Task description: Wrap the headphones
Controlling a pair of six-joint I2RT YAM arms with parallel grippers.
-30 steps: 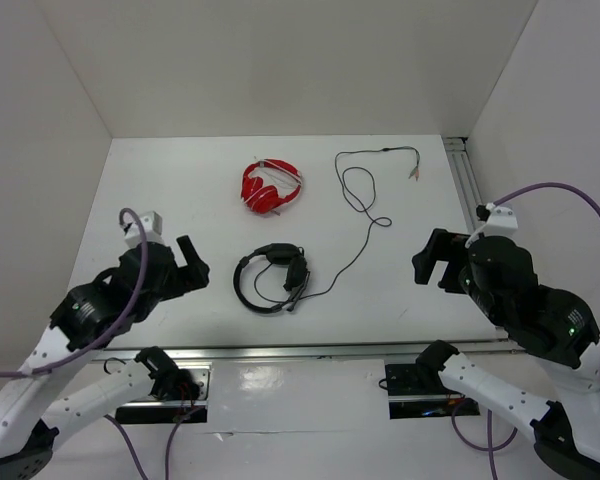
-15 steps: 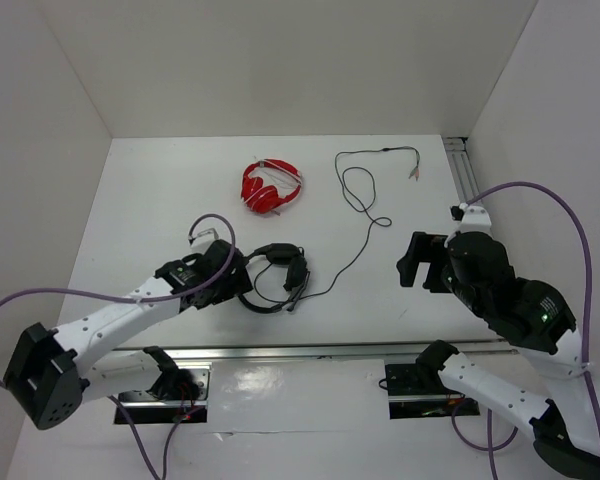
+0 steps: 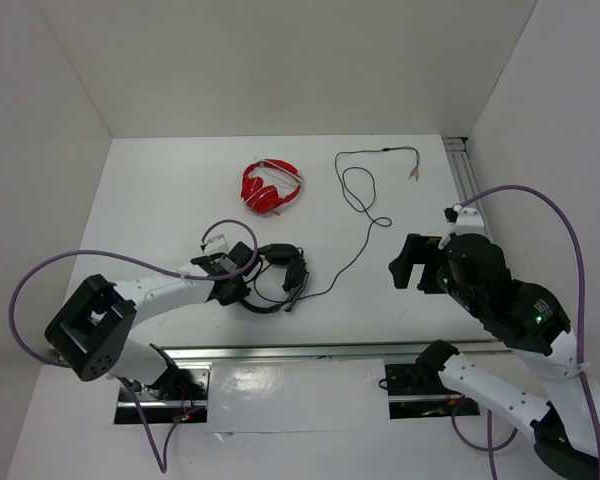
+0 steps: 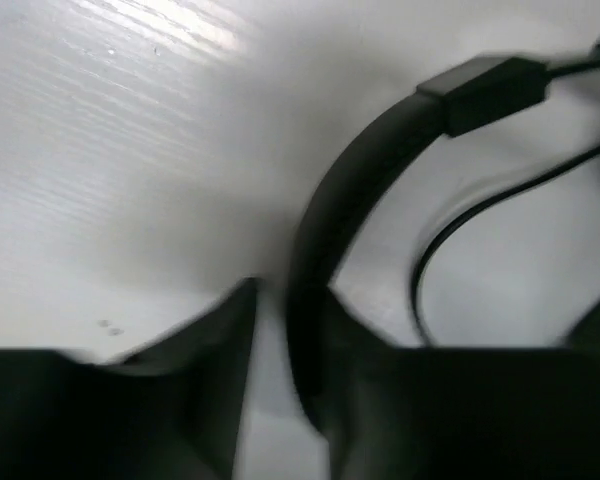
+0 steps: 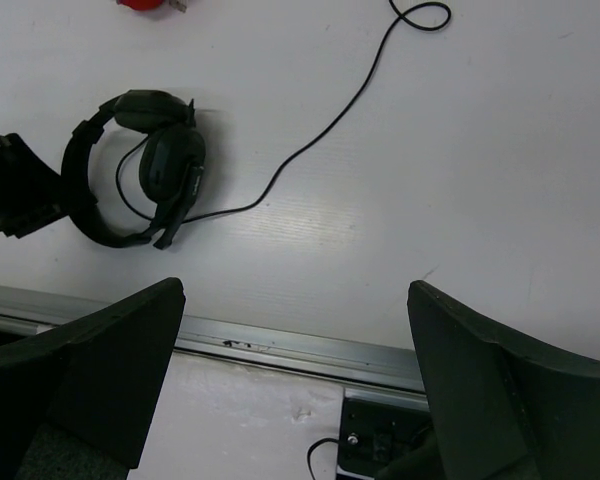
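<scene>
Top external view shows the headphones (image 3: 292, 270) lying flat on the white table (image 3: 160, 200), nearer the arm bases than the red headphones (image 3: 271, 187) and almost straight in line with them. The earcups (image 5: 172, 165) are folded close together, and the thin headband (image 3: 262, 308) curves round on the side left of them. The cable (image 3: 380, 151) leaves the earcups and runs off to the right of the red headphones. It makes a small loop and then a larger one, and it ends level with the red headphones, well to their right, near the aluminium rail (image 3: 464, 180). It lies loose on the table, not wound round anything.

The left gripper (image 3: 236, 272) reaches low over the table, nearer the bases than the red headphones and slightly to their left, at the headband's left curve. In the blurred left wrist view the headband passes between the two fingers (image 4: 215, 370). It sits close against the right finger, with a sliver of table showing beside the left one. Whether they already pinch it cannot be told.

The right gripper (image 3: 408, 262) hangs above the table, well to the right of the red headphones and nearer the bases. In the right wrist view its fingers (image 5: 100, 360) are spread wide with nothing between them.
</scene>
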